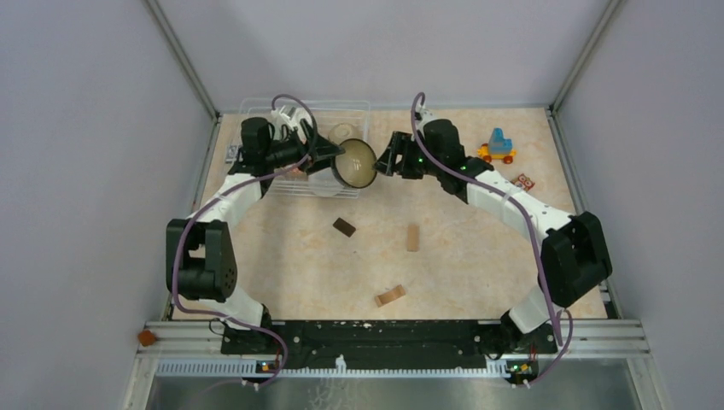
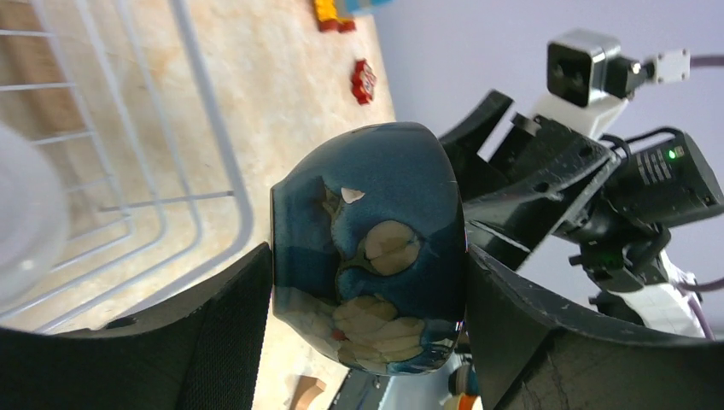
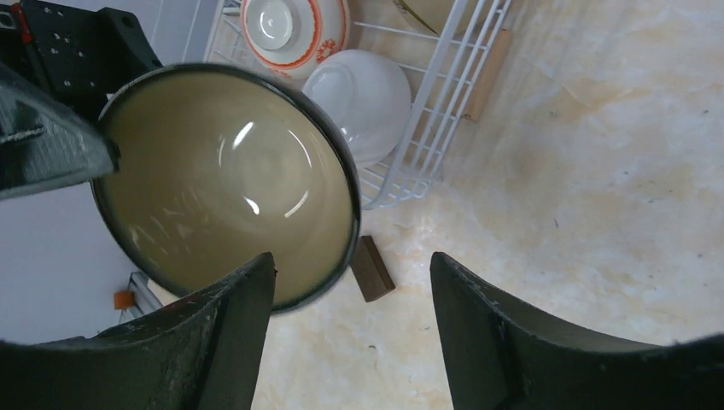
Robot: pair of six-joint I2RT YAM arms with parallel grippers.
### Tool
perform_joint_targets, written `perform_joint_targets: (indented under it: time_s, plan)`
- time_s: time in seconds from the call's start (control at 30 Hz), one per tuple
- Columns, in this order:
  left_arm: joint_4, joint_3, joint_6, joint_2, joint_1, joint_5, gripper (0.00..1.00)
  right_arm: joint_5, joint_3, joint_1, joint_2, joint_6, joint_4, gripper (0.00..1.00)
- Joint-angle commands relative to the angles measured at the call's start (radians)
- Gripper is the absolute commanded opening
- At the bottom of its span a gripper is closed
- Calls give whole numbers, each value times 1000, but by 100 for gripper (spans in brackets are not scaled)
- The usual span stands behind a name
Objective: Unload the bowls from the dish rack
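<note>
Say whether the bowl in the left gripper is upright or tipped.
Tipped: the bowl turns its cream inside up at a slant toward the right gripper, not straight up.

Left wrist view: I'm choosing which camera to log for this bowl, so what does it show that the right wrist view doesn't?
Only left wrist: the held bowl from outside, dark blue with tan patches, and the toy.
Only right wrist: that bowl's cream inside, a patterned bowl, a white bowl and a dark block.
Both: the left gripper clamping the held bowl, the open right gripper, the rack and the table.
</note>
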Motion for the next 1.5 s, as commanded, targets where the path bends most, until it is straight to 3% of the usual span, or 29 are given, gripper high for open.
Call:
perform_joint_targets:
  time_s: [0.0,0.17,0.47,0.53,0.6,0.63,0.87,1.17,1.33,1.47]
  plan:
    - [176,15,-74,-49,-39,68,52,15,70,20,33,14,9,65]
    - [214,1,-107,-53,-82,71,52,0,60,21,40,13,24,50]
    - [337,-39,-224,-55,-93,89,53,-2,31,21,-2,-14,10,0]
    - [313,-31,-210,-61,-93,89,63,52,12,20,-38,-28,3,0]
    - [251,-17,-173,-71,-94,78,90,92,-20,16,-78,-36,20,0]
    - [224,-9,-148,-78,-98,74,98,105,-30,13,-99,-38,23,0]
    - [-89,97,97,-109,-116,-2,99,144,-21,-39,-129,-66,-55,0]
    - [-429,149,389,-138,-114,-267,99,207,-48,-140,-126,-78,-96,0]
    - [-465,137,456,-198,-102,-426,99,353,-2,-164,-92,-95,-164,0]
    - [-433,115,450,-222,-67,-418,98,494,74,-172,-36,-76,-241,0]
